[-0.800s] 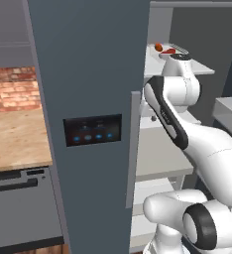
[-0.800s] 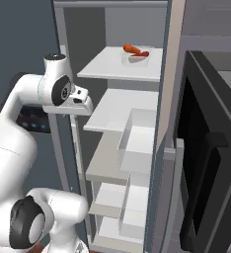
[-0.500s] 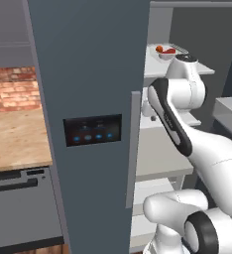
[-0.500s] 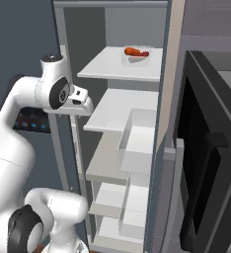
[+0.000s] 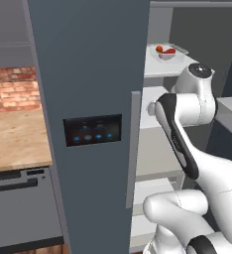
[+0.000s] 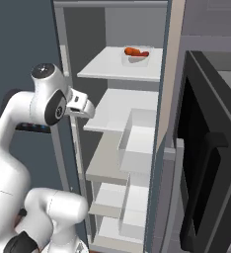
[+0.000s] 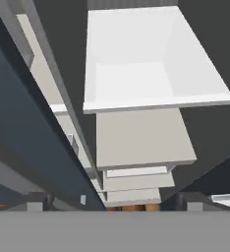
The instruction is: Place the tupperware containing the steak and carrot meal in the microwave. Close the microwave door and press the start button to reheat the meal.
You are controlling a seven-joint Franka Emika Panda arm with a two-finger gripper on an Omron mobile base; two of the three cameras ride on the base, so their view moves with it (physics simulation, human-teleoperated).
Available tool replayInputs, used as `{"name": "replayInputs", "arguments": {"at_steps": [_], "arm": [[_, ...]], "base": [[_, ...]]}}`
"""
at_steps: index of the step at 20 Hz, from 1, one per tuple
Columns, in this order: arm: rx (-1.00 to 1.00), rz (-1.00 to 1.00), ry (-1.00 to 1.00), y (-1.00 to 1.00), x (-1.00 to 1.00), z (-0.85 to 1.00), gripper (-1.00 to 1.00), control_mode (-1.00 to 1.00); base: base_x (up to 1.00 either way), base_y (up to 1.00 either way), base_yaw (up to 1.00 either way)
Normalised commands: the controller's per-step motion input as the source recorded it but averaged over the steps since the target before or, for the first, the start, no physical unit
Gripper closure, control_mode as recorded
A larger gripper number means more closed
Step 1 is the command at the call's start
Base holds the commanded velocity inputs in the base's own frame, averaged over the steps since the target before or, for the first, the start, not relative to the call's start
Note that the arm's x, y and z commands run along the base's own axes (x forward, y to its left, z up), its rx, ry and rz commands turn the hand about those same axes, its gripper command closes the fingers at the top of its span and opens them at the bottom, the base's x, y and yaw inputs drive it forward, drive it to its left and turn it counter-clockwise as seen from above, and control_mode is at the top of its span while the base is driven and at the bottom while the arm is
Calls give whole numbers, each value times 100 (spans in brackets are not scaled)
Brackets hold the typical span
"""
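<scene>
Rendered kitchen scene under even, soft light with no visible lamp and no glare; the white fridge shelves point(image 6: 122, 64) look bright, the fridge door point(image 5: 88, 74) and microwave door point(image 6: 206, 163) dark and flat, shadows faint, edges slightly soft, no lens distortion

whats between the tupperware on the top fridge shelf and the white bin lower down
In the right base view, one bare white shelf lies between the tupperware above and the white bin below.

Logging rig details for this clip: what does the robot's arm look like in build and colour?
The arm is glossy white with rounded, tube-like links. Dark grey to black bands mark its joints, and a round grey cap tops the upper joint. No loose cables or lettering are visible. Its hand is white with a dark underside.
</scene>
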Motion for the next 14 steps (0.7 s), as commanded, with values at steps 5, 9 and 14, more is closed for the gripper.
{"name": "replayInputs", "arguments": {"at_steps": [5, 9, 14], "arm": [[1, -13, -32, -25, 0, 39, -100, -100], [8, -18, -32, -33, 0, 49, -100, -100], [11, -19, -25, -32, 0, 55, -100, -100]], "base": [[0, 0, 0], [0, 0, 0], [0, 0, 0]]}}
